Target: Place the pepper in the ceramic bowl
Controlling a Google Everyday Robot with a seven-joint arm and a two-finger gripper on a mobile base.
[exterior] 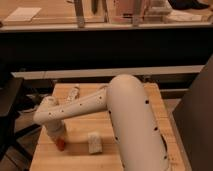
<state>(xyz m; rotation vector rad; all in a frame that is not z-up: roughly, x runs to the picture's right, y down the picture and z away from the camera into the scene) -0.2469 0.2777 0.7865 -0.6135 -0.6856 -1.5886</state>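
The robot's white arm fills much of the view. Its thick upper part rises from the lower right, and a slimmer link dotted with dark spots reaches leftward over the wooden desk. At the end of that link the hand points down near the front left part of the desk, low over the wood.

The pepper shows as a small red-orange shape right under the tip of the hand, touching it or nearly so, and standing more upright than flat. It cannot be told whether the hand is pinching the pepper or is spread around it, because the hand's own bulk covers the place where they meet.

A whitish rectangular packet lies on the desk just to the right of the pepper, apart from it and to the left of the arm's thick part. Toward the far edge of the desk lies a small pale object, well apart from the hand and too blurred to name.
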